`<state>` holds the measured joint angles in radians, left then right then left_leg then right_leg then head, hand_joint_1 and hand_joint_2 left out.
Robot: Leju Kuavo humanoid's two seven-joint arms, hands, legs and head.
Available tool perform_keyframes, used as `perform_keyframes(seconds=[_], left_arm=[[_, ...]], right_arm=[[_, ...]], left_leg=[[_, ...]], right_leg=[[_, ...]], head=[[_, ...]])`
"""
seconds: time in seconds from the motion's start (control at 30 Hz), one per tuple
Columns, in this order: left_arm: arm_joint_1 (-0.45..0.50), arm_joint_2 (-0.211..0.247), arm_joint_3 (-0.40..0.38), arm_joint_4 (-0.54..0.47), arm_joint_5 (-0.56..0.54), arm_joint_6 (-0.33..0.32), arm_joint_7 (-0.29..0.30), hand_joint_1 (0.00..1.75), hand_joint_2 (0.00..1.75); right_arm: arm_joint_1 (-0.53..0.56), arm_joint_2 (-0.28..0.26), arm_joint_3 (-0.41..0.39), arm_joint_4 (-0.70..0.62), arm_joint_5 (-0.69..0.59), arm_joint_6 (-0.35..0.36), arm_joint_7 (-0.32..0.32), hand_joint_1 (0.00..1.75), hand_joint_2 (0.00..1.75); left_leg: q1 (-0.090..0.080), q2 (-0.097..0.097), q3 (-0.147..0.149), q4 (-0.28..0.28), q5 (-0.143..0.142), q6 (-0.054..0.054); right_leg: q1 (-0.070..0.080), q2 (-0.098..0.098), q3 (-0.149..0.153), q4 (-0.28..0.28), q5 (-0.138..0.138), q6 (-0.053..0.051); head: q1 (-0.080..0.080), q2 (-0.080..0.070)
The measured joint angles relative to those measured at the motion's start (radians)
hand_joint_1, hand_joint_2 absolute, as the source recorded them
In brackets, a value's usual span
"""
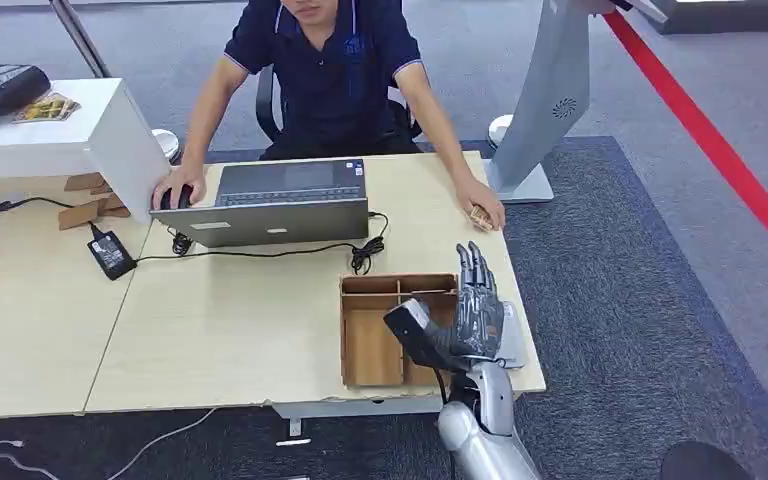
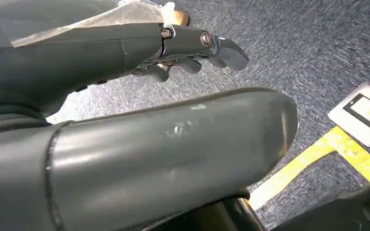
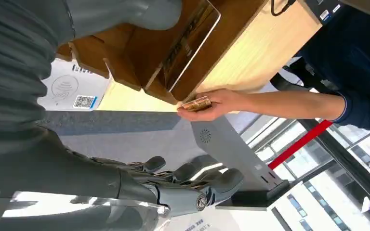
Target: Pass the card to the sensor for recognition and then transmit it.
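Observation:
My right hand (image 1: 472, 312) hovers over the right end of a wooden organiser box (image 1: 370, 345) near the desk's front edge, its fingers (image 3: 192, 185) stretched out and apart from the thumb (image 3: 125, 14). A glossy card (image 3: 191, 44) stands tilted in a compartment of the box, just past the thumb tip; nothing grips it. A white sensor pad (image 3: 70, 89) with a QR code lies on the desk beside the box, partly under the hand (image 1: 513, 345). My left hand (image 2: 188, 48) hangs beside my body above the carpet, fingers loosely extended and holding nothing.
A person sits behind the desk, one hand on a mouse (image 1: 175, 197), the other holding a small stack of cards (image 1: 480, 215) at the desk's right edge. A laptop (image 1: 280, 200) with cables sits mid-desk. A grey kiosk stand (image 1: 545, 110) rises at the back right.

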<state>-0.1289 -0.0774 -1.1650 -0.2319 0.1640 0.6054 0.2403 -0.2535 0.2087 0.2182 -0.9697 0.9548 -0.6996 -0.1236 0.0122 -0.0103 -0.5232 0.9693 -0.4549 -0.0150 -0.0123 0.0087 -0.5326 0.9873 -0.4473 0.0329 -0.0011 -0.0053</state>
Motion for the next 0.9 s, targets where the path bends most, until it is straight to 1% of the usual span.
perform_keyframes(seconds=[0.1,0.27,0.37,0.67,0.73,0.8,0.9], left_arm=[[0.0,0.0,0.0,0.0,0.0,0.0,0.0,0.0,0.0],[0.0,0.0,0.0,0.0,0.0,0.0,0.0,0.0,0.0],[0.0,0.0,0.0,0.0,0.0,0.0,0.0,0.0,0.0],[0.0,0.0,0.0,0.0,0.0,0.0,0.0,0.0,0.0],[0.0,0.0,0.0,0.0,0.0,0.0,0.0,0.0,0.0],[0.0,0.0,0.0,0.0,0.0,0.0,0.0,0.0,0.0],[0.0,0.0,0.0,0.0,0.0,0.0,0.0,0.0,0.0]], right_arm=[[-0.001,0.0,0.0,0.0,0.0,0.0,0.0,0.19,1.75],[-0.001,0.0,0.0,0.0,0.001,0.0,0.0,0.24,1.75],[-0.002,0.0,0.0,0.001,0.002,0.0,0.004,0.21,1.75],[-0.003,0.0,0.0,0.001,0.003,0.0,0.005,0.26,1.75],[-0.003,0.0,0.0,0.001,0.006,0.0,0.007,0.24,1.75],[-0.003,-0.001,0.0,0.001,0.009,0.0,0.009,0.26,1.75],[-0.004,-0.001,0.0,0.001,0.012,0.0,0.015,0.23,1.75]], left_leg=[[0.0,0.0,0.0,0.0,0.0,0.0],[0.0,0.0,0.0,0.0,0.0,0.0],[0.0,0.0,0.0,0.0,0.0,0.0],[0.0,0.0,0.0,0.0,0.0,0.0],[0.0,0.0,0.0,0.0,0.0,0.0],[0.0,0.0,0.0,0.0,0.0,0.0],[0.0,0.0,0.0,0.0,0.0,0.0]], right_leg=[[0.0,0.0,0.0,0.0,0.0,0.0],[0.0,0.0,0.0,0.0,0.0,0.0],[0.0,0.0,0.0,0.0,0.0,0.0],[0.0,0.0,0.0,0.0,0.0,0.0],[0.0,0.0,0.0,0.0,0.0,0.0],[0.0,0.0,0.0,0.0,0.0,0.0],[0.0,0.0,0.0,0.0,0.0,0.0]], head=[[0.0,0.0],[0.0,0.0],[0.0,0.0],[0.0,0.0],[0.0,0.0],[0.0,0.0],[0.0,0.0]])
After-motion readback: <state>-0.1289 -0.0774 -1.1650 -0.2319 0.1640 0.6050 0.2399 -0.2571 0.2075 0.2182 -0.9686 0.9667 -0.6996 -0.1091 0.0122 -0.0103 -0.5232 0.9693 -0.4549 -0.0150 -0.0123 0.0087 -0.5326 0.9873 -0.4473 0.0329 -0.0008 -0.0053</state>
